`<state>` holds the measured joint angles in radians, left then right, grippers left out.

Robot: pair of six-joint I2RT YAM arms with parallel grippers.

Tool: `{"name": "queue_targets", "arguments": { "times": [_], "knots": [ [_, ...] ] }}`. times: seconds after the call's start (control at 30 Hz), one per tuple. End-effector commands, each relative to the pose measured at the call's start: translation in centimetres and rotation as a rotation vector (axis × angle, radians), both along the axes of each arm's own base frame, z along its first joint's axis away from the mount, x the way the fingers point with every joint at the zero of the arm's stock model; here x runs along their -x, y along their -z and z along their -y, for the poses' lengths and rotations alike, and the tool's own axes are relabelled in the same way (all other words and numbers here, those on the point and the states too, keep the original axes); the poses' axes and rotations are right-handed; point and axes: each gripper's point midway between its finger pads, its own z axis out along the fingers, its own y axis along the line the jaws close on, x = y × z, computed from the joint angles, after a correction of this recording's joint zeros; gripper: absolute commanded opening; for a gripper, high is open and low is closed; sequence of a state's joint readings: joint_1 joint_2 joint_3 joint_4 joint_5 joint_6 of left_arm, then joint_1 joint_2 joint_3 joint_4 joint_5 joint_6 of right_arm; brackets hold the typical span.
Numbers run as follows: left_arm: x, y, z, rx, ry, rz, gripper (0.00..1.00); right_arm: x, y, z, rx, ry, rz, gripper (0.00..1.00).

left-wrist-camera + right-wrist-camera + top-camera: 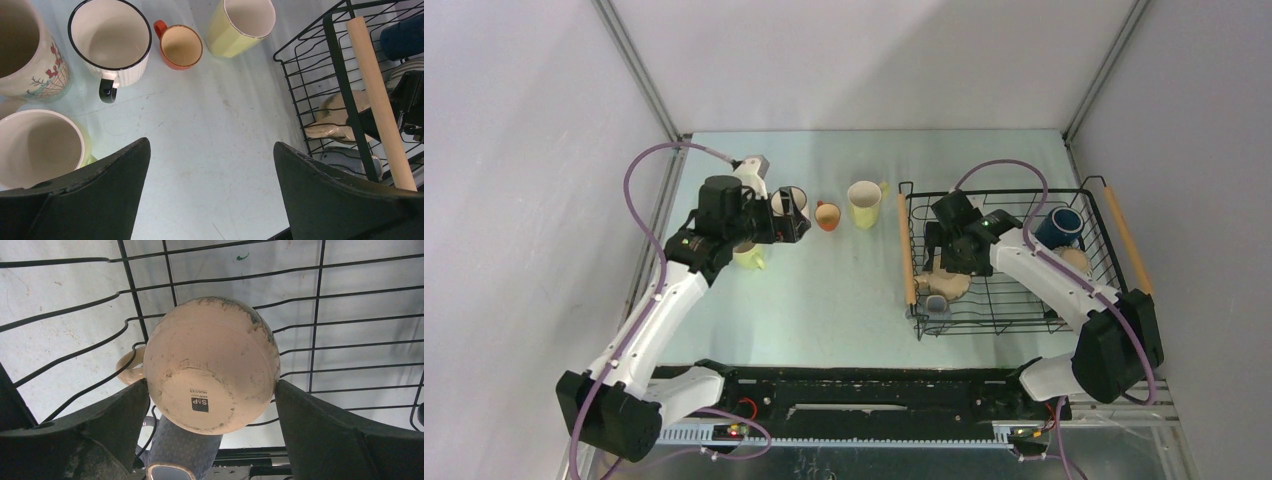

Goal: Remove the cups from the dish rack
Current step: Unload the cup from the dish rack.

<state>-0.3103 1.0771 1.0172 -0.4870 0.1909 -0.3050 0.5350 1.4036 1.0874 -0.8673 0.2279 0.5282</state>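
The unloading looks a little past halfway. Five cups stand upright on the tabletop (844,300), spread from 9 to 12 o'clock of its middle in the overhead view:
- a printed mug (30,55)
- a white ribbed cup (110,35) with a black rim
- a small orange-red cup (180,46)
- a pale yellow cup (240,22)
- a yellow-green cup (40,150)

The dish rack (999,305) sits at 3 o'clock and appears to hold four more:
- a tan cup (212,350), upside down at the rack's 8 o'clock
- a grey cup (182,452), lying just nearer, toward 7 o'clock
- a dark blue cup (1059,225) at 2 o'clock
- a pale cup (1076,262) at 3 o'clock, partly hidden by the arm

The left hand (210,150) hangs over bare tabletop beside the unloaded group, spread wide and holding nothing. The right hand (211,387) is down inside the rack, its fingers spread wide to either side of the tan cup's upturned base. One finger looks to be at the cup's wall, but the hand has not closed on it. That cup seems to be the step in hand, and three more would follow.
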Motion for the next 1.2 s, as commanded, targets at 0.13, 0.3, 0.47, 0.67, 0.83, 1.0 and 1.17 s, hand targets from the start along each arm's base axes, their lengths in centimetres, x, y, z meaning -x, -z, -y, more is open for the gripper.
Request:
{"name": "queue_targets", "arguments": {
  "times": [0.13,0.3,0.47,0.67,0.83,1.0,1.17],
  "knots": [
    [0.0,0.5,0.2,-0.010,0.026,0.017,1.00,-0.7,1.0,1.8,0.097,0.041,0.002,0.98],
    [0.1,0.8,0.3,-0.009,0.029,0.007,1.00,-1.3,0.9,2.9,0.096,0.076,0.010,0.97],
    [0.1,1.0,0.3,-0.010,0.029,0.004,1.00,-1.9,0.4,3.8,0.091,0.102,0.028,0.97],
    [0.1,1.1,0.4,-0.007,0.031,-0.003,1.00,-2.5,0.1,4.9,0.077,0.135,0.042,0.97],
    [0.1,1.2,0.5,-0.006,0.034,-0.006,1.00,-3.2,0.0,5.5,0.046,0.161,0.047,0.97],
    [0.1,1.2,0.5,-0.006,0.035,-0.007,1.00,-3.7,0.2,6.3,0.036,0.189,0.045,0.98],
    [0.1,1.2,0.5,-0.006,0.036,-0.006,1.00,-3.8,0.4,7.3,0.035,0.221,0.042,0.98]
  ]
}}
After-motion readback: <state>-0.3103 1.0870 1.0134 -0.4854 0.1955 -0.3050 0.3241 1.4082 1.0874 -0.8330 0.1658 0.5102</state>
